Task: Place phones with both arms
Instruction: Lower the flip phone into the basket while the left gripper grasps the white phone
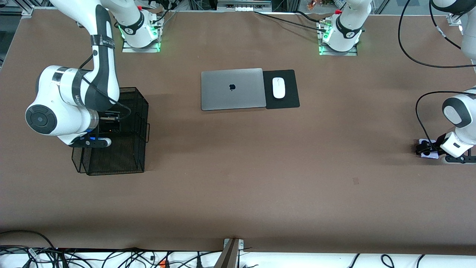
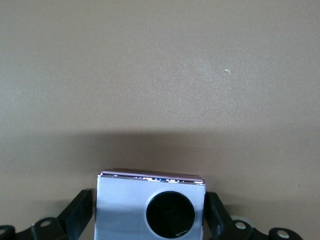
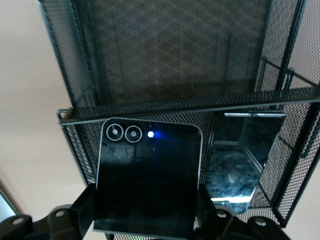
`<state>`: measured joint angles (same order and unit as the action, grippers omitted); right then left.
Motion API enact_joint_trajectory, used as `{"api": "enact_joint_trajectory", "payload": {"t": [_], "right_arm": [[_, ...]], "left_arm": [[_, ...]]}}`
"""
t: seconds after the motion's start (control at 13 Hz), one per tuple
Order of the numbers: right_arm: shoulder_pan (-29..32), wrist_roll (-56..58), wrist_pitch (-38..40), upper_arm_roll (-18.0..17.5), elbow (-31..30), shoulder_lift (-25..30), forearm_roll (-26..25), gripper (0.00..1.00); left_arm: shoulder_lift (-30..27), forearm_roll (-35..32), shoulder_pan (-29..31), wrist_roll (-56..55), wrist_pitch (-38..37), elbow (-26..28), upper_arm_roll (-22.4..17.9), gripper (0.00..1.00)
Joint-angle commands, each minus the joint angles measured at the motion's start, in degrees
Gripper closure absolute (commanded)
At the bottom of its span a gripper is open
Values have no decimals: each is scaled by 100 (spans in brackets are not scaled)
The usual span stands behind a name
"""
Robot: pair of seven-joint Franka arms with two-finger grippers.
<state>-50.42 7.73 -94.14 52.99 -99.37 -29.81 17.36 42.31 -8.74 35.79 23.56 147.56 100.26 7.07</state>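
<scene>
Mesh walls of a black wire organizer (image 1: 122,149) at the right arm's end of the table surround the right gripper (image 1: 108,124), whose jaws are clenched on the square black flip phone (image 3: 149,177); a long black slab phone (image 3: 240,160) already lies in a compartment beside it. At the left arm's end, the left gripper (image 1: 427,149) sits low at the table (image 1: 260,167) with its jaws spread wide on either side of the lilac-white phone (image 2: 150,205); whether they press it cannot be told. Between the arms' bases lie a closed silver laptop (image 1: 232,88) bearing a dark apple logo, and just beside it a white mouse (image 1: 278,88) on a black pad (image 1: 288,99).
</scene>
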Motion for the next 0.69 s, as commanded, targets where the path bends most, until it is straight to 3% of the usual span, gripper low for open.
{"api": "enact_joint_trajectory", "payload": {"t": [0.0,0.38,0.62], "right_arm": [[-135,53,-26,80,-460,327,-49,90],[-144,35,27,71,-575,318,4,90],[-214,-44,10,19,-584,222,39,90]], "left_arm": [[50,101,7,-79,141,20,22,7],[59,101,-2,-123,141,20,22,63],[41,101,-28,-228,106,12,22,66]]}}
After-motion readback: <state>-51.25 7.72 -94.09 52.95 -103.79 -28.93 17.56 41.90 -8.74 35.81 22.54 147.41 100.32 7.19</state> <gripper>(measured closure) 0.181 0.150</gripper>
